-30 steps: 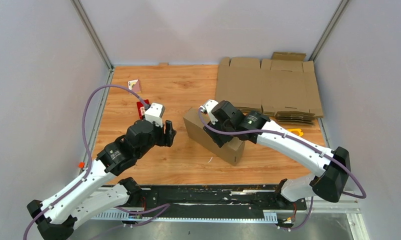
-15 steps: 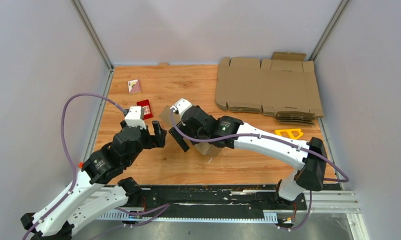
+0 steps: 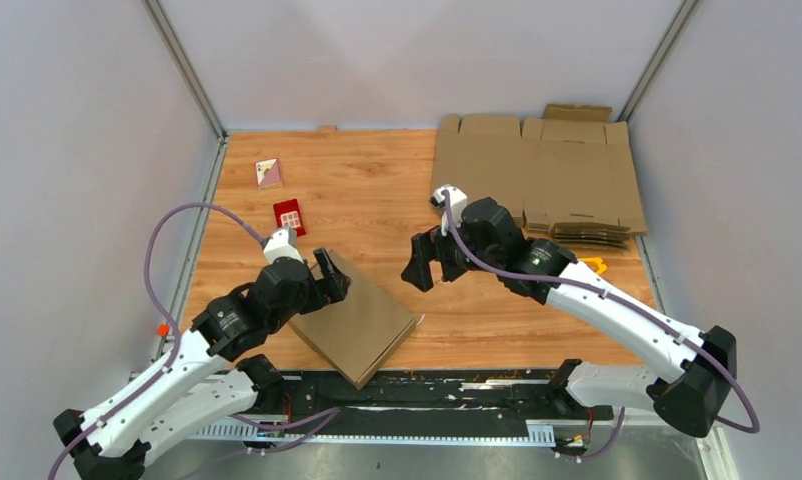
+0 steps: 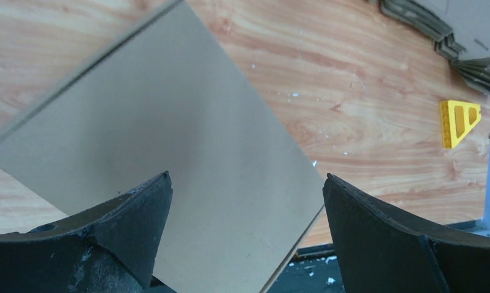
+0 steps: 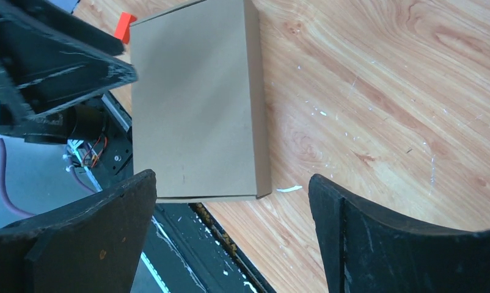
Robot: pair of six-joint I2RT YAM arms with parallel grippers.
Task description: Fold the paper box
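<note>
The paper box lies flat on the table, close to the near edge and turned at an angle. Its nearest corner reaches over the black rail in front. It looks closed on all sides, with no flap standing up, so I judge that the folding is done or almost done. This is probably why neither arm holds it.

The left gripper hangs well above the far left part of the box. Its fingers are spread as wide as they go and there is nothing between them. In the left wrist view, mostly the plain brown top of the box shows in the gap. The gripper does not touch the lid.

The right gripper is farther away, over bare wood to the right of the box and clearly apart from it. Its fingers are also wide open and empty.

Beyond the left gripper are a small red box and, farther still, a small card. A yellow piece lies at the right, partly hidden by the right arm in the top view. At the far right corner lies the pile of flat cardboard sheets, well away from the working place, I think as spare material.
</note>
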